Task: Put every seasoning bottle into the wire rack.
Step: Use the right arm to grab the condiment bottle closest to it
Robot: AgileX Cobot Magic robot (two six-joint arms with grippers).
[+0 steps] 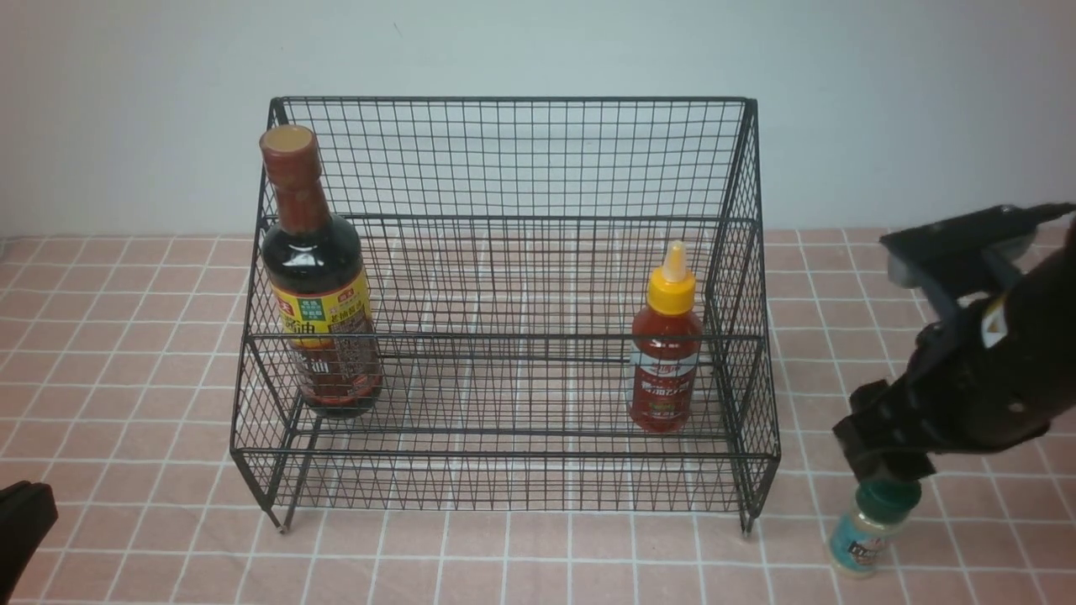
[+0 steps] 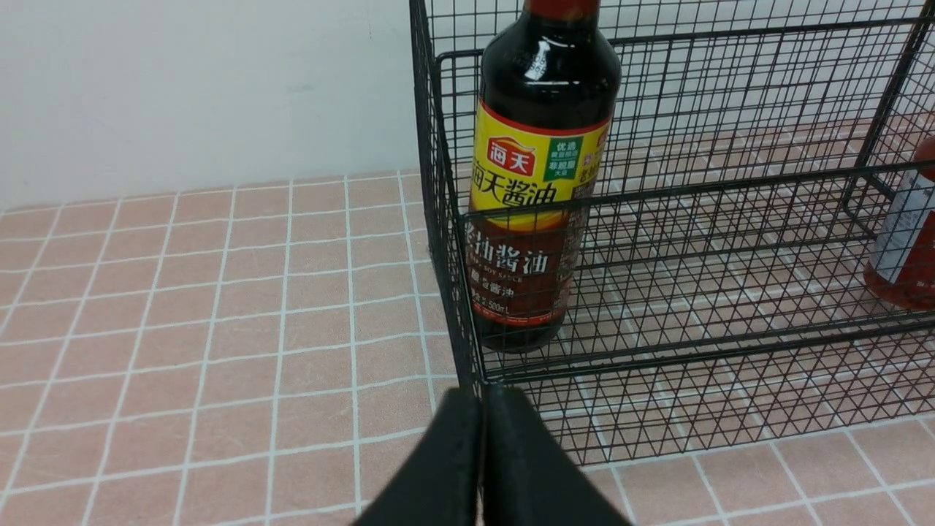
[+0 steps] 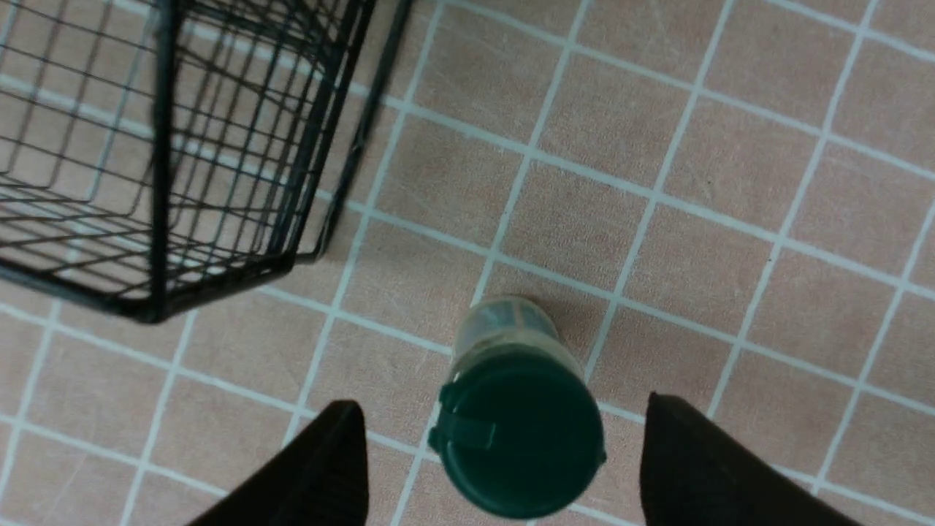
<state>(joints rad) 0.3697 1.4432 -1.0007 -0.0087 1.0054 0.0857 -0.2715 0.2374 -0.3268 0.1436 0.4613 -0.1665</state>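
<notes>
The black wire rack (image 1: 504,210) stands mid-table. The tall dark soy-sauce bottle (image 1: 315,277) stands upright in its left end, also in the left wrist view (image 2: 537,183). The red squeeze bottle (image 1: 666,349) stands upright in its right end; its edge shows in the left wrist view (image 2: 906,234). The tiny clear shaker with green lid (image 1: 870,525) stands on the tiles right of the rack. My right gripper (image 3: 504,420) is open, directly above it, fingers either side of the lid (image 3: 520,431), not touching. My left gripper (image 2: 482,398) is shut and empty well away from the rack, at the front view's left edge.
The pink tiled table (image 1: 126,336) meets a pale wall behind the rack. The rack's front right foot (image 3: 153,310) is close to the shaker. The left arm shows only as a dark corner (image 1: 21,521) at the front left.
</notes>
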